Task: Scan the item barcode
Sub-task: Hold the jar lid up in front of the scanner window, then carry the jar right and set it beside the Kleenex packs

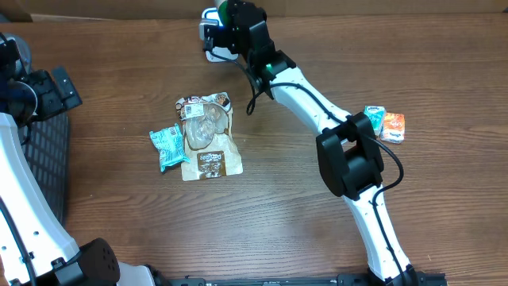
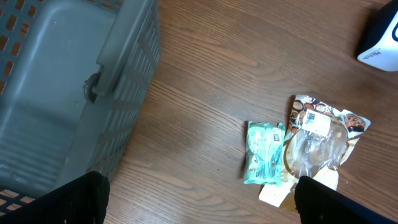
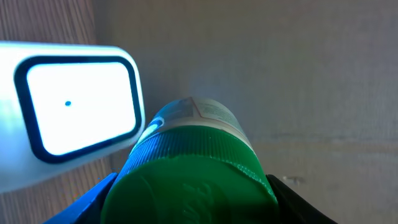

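Observation:
The item is a container with a green ribbed cap (image 3: pixel 193 180) and a pale label, and my right gripper (image 3: pixel 193 202) is shut on it at the cap. It is held close beside the white scanner (image 3: pixel 74 106), whose window glows bright. From overhead, the right gripper (image 1: pixel 230 20) is at the table's far edge, with the green cap (image 1: pixel 225 8) next to the scanner (image 1: pixel 211 52). No barcode on the item shows in any view. My left gripper (image 2: pixel 202 208) hangs open over bare wood, its dark fingers (image 2: pixel 74 199) wide apart. In the overhead view it sits at the far left (image 1: pixel 63 89).
A grey slatted basket (image 2: pixel 62 93) stands left of the left gripper. A teal packet (image 1: pixel 167 148) and a brown clear-window pouch (image 1: pixel 208 137) lie mid-table. An orange packet (image 1: pixel 393 125) and a small teal one (image 1: pixel 374 119) lie at the right.

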Controlling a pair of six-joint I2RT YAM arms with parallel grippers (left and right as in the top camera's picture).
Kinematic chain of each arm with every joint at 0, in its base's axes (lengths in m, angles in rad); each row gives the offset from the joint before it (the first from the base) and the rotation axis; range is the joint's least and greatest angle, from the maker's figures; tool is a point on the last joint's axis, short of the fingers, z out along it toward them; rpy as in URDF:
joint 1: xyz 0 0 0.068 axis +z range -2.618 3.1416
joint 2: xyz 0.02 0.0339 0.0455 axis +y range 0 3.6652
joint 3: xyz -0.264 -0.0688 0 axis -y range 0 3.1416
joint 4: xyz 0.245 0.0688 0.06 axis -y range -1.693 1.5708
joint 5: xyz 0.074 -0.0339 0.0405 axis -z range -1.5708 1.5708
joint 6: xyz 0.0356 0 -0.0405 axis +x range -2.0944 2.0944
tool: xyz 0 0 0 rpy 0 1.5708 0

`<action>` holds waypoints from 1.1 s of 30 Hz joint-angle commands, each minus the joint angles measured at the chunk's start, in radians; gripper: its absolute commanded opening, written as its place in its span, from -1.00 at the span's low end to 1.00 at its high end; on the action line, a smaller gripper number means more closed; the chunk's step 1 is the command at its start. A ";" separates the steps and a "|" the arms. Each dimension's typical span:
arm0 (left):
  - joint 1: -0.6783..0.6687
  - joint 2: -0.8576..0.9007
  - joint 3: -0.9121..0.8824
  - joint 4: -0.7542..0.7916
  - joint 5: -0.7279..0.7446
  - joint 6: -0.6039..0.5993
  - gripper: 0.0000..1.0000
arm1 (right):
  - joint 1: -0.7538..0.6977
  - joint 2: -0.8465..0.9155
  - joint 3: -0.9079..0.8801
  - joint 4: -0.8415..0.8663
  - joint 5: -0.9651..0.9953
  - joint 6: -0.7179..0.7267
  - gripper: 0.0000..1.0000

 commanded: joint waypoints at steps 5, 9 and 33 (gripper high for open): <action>0.003 0.002 0.018 -0.001 -0.006 0.023 0.99 | -0.005 -0.001 0.019 -0.009 -0.011 -0.019 -0.15; 0.003 0.002 0.018 -0.001 -0.006 0.023 0.99 | -0.003 -0.001 0.019 -0.009 -0.017 -0.019 -0.15; 0.003 0.002 0.018 -0.001 -0.006 0.023 0.99 | -0.018 -0.474 0.019 -0.637 -0.232 1.110 -0.07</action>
